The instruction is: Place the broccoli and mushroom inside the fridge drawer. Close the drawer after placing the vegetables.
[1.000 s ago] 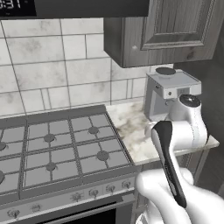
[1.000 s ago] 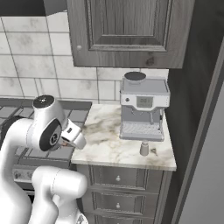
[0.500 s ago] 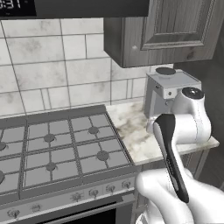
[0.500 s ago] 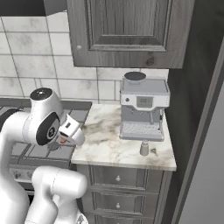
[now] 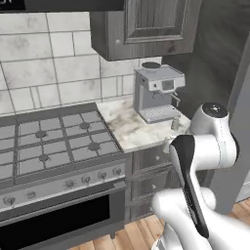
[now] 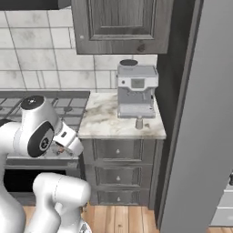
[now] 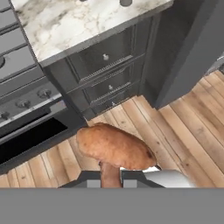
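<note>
Hand view: the hand [image 7: 111,183] is clamped on the mushroom [image 7: 114,148], its 2 dark fingertips [image 7: 89,180] pressed against the brown stem at the bottom of the view, with the reddish-brown cap spreading above them. Beyond the mushroom lies a wooden floor [image 7: 183,135]. Further off stand a stack of grey drawer fronts [image 7: 105,70] with small knobs, a marble counter [image 7: 65,24] above them, and the front of an oven [image 7: 26,135] with control knobs to the left of the drawers. A tall dark panel [image 7: 192,48] rises to the right of the drawers.

Left base view: the white arm [image 5: 207,146] rises from the lower right, folded in front of the counter [image 5: 127,129]. A coffee machine [image 5: 156,93] stands at the back of the counter (beneath a dark wall cabinet [image 5: 146,27]), with a small grey shaker [image 5: 174,124] just in front of it. A gas stove [image 5: 53,141] adjoins the counter on the left.

Right base view: the arm [image 6: 38,132] bends at the lower left, its wrist reaching toward the stove edge. The coffee machine [image 6: 136,88] and shaker [image 6: 139,123] stand on the counter [image 6: 113,123], and a large grey fridge door [image 6: 205,123] fills the right side.
</note>
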{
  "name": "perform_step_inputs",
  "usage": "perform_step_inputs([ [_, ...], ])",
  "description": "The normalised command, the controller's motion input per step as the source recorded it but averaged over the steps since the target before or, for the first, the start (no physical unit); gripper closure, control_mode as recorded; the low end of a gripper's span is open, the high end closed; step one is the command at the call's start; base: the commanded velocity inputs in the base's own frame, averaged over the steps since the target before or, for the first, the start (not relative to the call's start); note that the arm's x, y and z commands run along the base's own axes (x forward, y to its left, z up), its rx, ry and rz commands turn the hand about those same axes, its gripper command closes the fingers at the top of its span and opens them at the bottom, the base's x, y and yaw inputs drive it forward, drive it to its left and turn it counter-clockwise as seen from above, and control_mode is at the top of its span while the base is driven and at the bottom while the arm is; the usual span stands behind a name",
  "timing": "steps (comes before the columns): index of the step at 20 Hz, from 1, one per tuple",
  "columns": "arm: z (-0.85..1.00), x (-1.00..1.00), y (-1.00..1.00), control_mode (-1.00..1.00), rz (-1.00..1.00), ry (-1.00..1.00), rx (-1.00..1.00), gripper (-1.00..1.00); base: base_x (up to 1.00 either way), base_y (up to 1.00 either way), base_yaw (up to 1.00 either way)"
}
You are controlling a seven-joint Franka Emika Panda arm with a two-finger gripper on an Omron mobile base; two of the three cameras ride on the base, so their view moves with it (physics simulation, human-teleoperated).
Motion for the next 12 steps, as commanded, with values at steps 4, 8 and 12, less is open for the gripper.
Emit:
perform_step_inputs([
  [4, 0.00, 0.00, 0.00, 1.00, 0.00, 0.00, 0.00, 1.00, -0.96, -0.73, -0.20],
  [8, 0.00, 0.00, 0.00, 1.00, 0.00, 0.00, 0.00, 1.00, -0.56, -0.99, -0.08],
  [12, 0.00, 0.00, 0.00, 1.00, 0.00, 0.00, 0.00, 1.00, -0.09, -1.00, 0.00],
])
